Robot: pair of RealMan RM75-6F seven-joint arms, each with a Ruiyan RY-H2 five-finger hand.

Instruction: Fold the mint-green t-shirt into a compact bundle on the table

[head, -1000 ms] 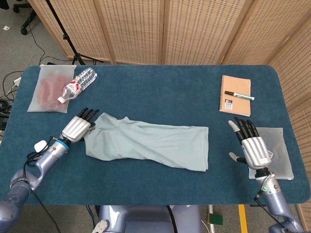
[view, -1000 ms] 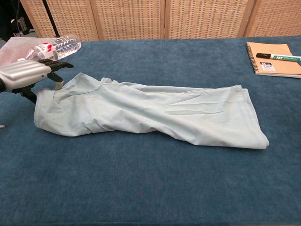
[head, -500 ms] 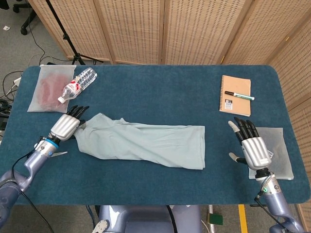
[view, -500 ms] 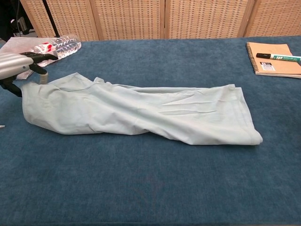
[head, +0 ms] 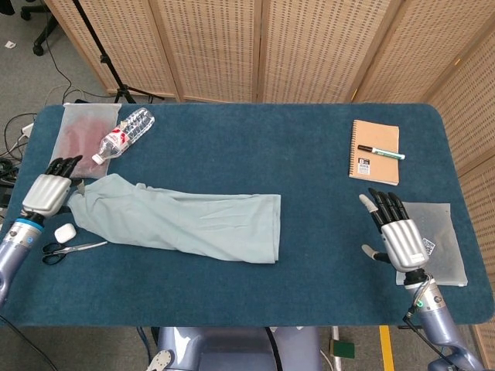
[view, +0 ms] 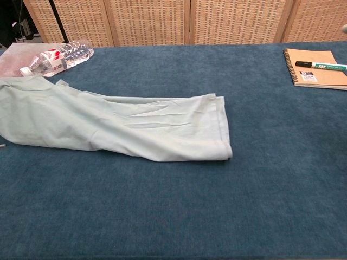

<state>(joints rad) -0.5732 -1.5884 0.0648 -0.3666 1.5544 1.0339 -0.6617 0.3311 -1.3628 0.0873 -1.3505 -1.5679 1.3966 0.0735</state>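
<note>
Clearly limp, the t-shirt (head: 182, 222) wants lifting by its hem (our left hand (head: 48, 193) pinches one end at the table's (head: 309, 154) left edge; right hand (head: 398, 236) splayed, empty).

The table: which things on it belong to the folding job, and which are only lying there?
For the job:
- mint-green t-shirt
- left hand, at the shirt's left end
- right hand, holding nothing

Only lying there:
- water bottle
- plastic bag
- notebook with marker
- scissors
- small white object
- clear pouch
</note>
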